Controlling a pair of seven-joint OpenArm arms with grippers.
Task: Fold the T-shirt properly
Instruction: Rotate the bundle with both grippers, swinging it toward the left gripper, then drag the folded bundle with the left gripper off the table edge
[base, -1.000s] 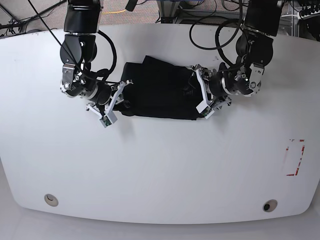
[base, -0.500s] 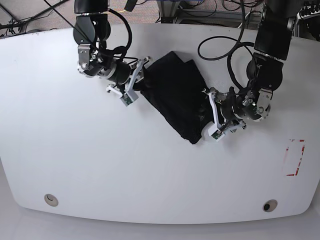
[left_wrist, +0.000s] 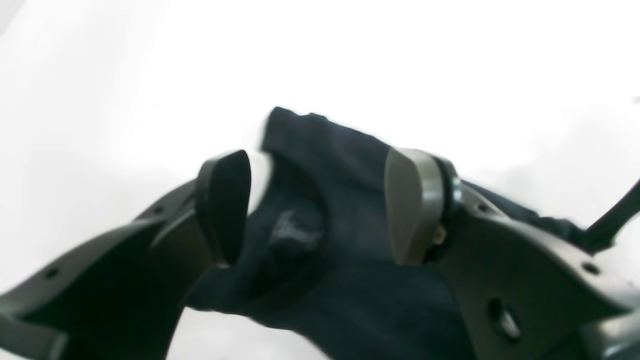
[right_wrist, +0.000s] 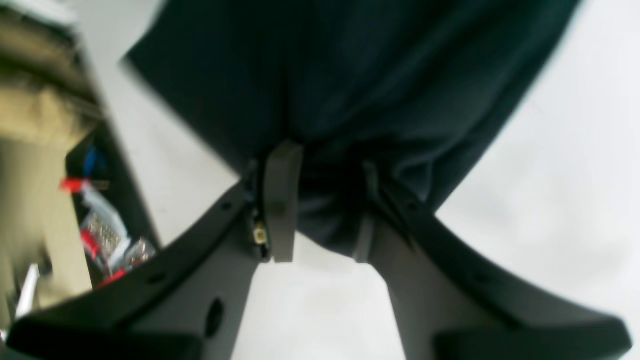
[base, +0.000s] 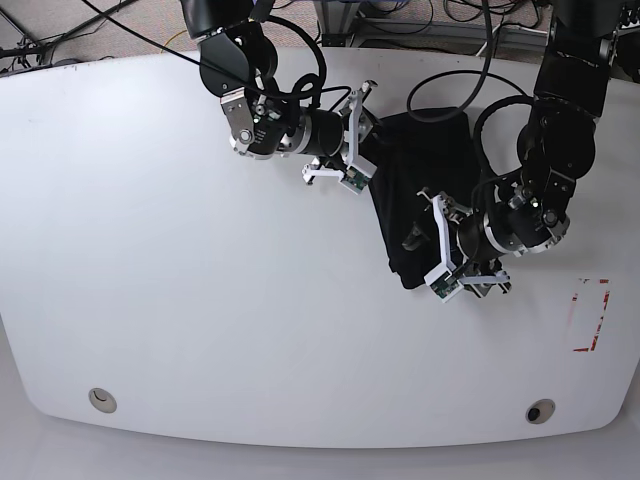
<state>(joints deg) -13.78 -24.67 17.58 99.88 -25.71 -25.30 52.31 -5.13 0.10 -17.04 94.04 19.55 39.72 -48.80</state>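
Note:
The black T-shirt (base: 425, 185) lies folded into a narrow bundle on the white table (base: 200, 300), running from back to front right of the middle. My right gripper (base: 362, 140) reaches in from the left and is shut on the bundle's far left edge. The right wrist view shows cloth (right_wrist: 350, 75) bunched between that gripper's (right_wrist: 325, 160) fingers. My left gripper (base: 432, 245) is at the near end of the bundle. In the left wrist view its (left_wrist: 320, 165) jaws stand wide around a thick fold of the shirt (left_wrist: 345, 220), whose corner sticks out past the pads (left_wrist: 410, 205).
A red-outlined rectangle (base: 590, 315) is marked near the table's right edge. Two round holes (base: 101, 400) (base: 540, 411) sit near the front edge. Cables (base: 450, 90) trail over the table's back, behind the arms.
Both grippers swung the T-shirt round from lying crosswise to lying back-to-front, further right. My right gripper moved back and right. My left gripper came forward.

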